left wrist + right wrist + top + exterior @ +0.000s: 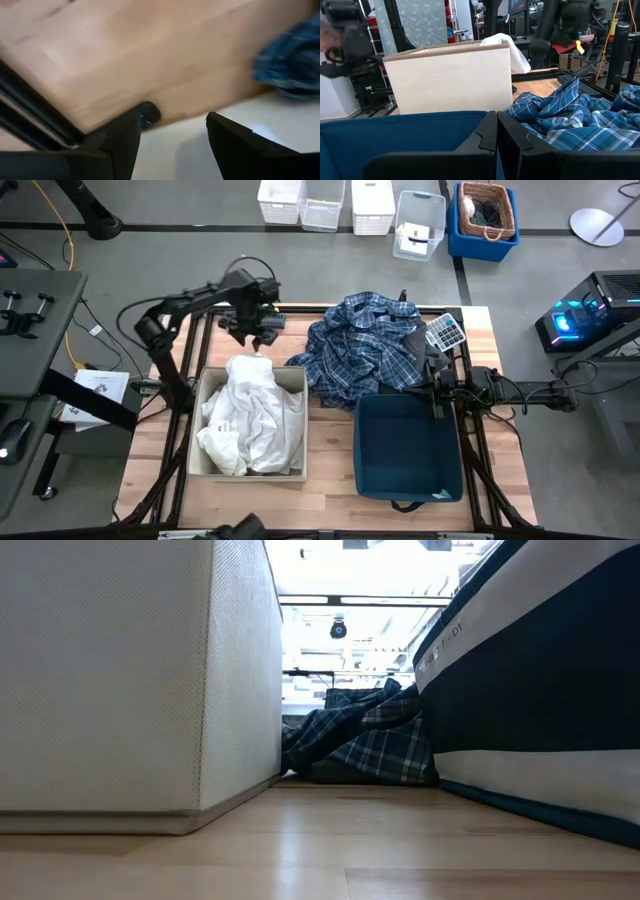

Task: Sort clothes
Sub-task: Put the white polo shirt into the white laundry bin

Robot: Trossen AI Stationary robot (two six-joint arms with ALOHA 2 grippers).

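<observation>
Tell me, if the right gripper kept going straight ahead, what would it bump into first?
Probably the navy bin: the right gripper, fingers shut, points across its near rim. Past it stands the beige bin. Depth is hard to judge.

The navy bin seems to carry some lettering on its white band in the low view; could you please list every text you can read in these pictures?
Navy bin: dark marks on its white band, too blurred to read.
Paper sheet on the floor left of the table: print too small to read.
Calculator by the plaid shirt: keys too small to read.
Nothing else legible.

Clothes in white, plaid and dark grey; two bins, beige (297, 380) and navy (405, 448).
</observation>
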